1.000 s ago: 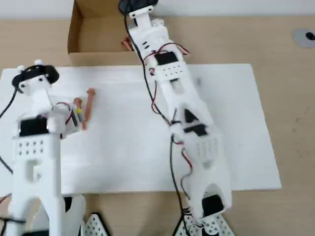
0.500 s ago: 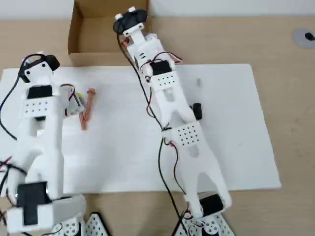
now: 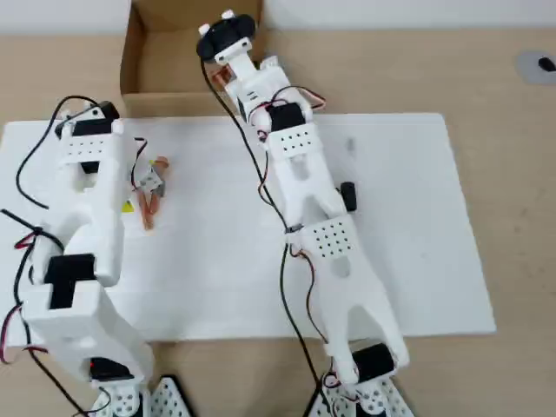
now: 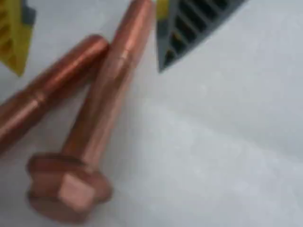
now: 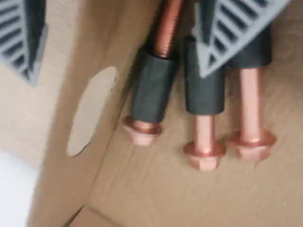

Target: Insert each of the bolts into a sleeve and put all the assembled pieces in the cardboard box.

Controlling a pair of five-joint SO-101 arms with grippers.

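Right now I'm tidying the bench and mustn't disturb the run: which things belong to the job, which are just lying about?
Job:
two bare bolts on the white board
three sleeved bolts in the cardboard box

Lying about:
grey disc near the edge of the table

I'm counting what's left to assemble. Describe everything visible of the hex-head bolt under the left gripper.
The bolt is copper-coloured, metal by its look, with a smooth shank and a flanged hex head, and it wears no sleeve. It lies flat on the white sheet. Its shank touches a second shank, also bare, and the two form a narrow V. Its far end lies between the fingertips of the open left gripper.
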